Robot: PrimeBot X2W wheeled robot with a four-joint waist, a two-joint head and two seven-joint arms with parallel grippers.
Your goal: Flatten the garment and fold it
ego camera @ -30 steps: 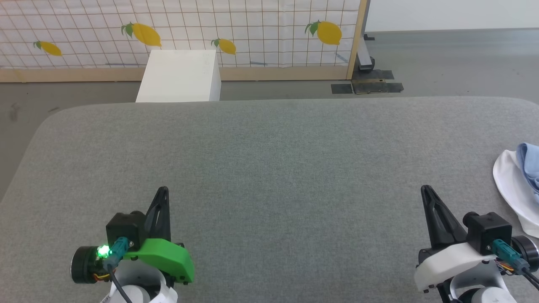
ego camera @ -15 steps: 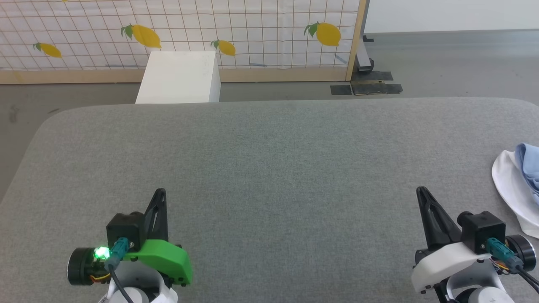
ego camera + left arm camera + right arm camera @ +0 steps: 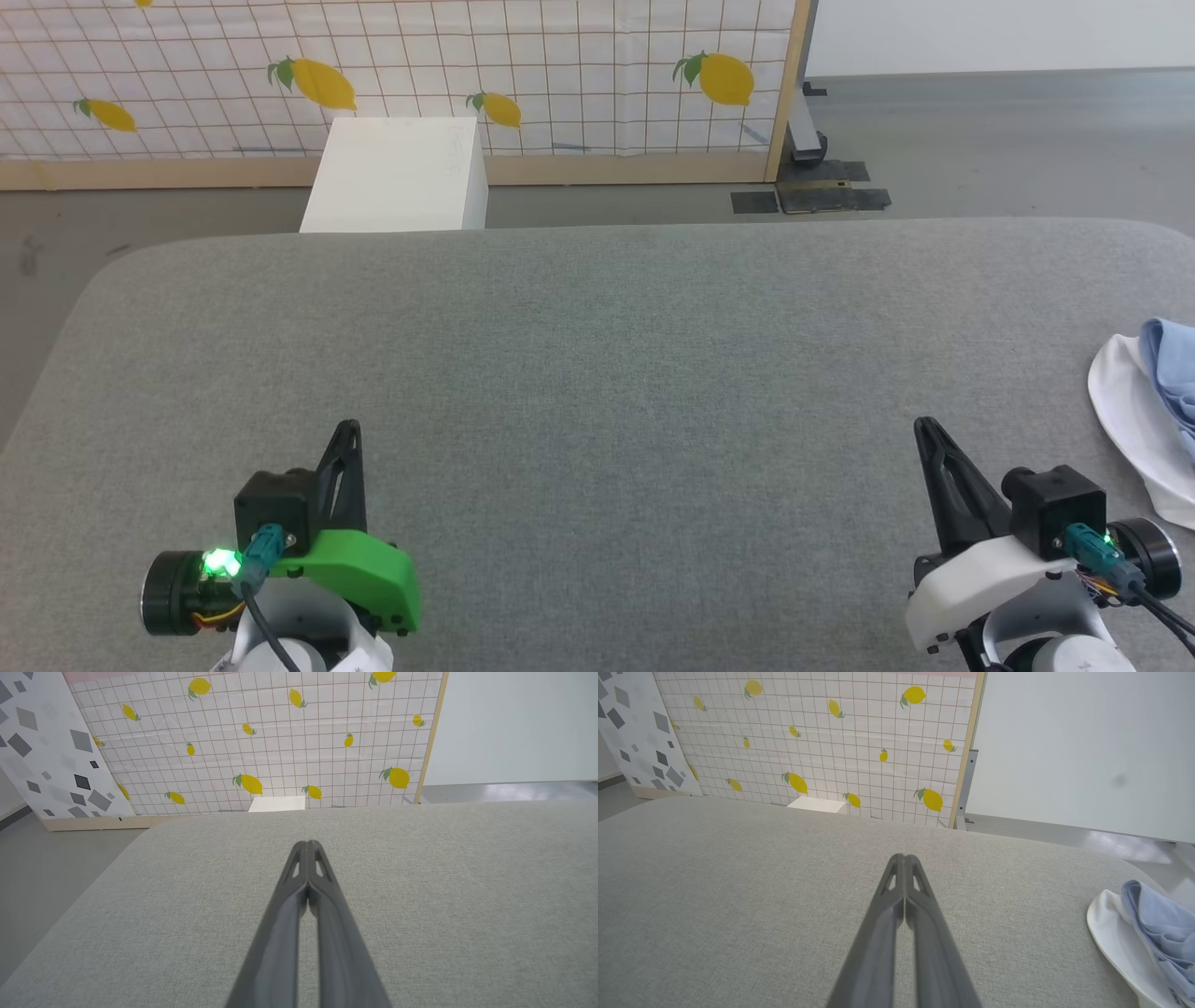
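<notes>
1. The left gripper [image 3: 347,429] is raised at the near left of the worktop [image 3: 597,355], with a green cover on its wrist. Its fingers point toward the far edge, and its jaws are pressed together on nothing.
2. The right gripper [image 3: 924,427] sits at the near right with a white cover on its wrist. Its fingers lean slightly left, and its jaws are likewise closed and empty.
3. The garment [image 3: 1167,373] lies bunched at the worktop's right edge, right of the right gripper and apart from it. Blue folds lie over a white part.
4. The worktop is covered in grey cloth and has rounded far corners.
5. Beyond it a white box [image 3: 397,173] stands on a grey floor [image 3: 980,140], before a lemon-print screen [image 3: 560,75].
</notes>
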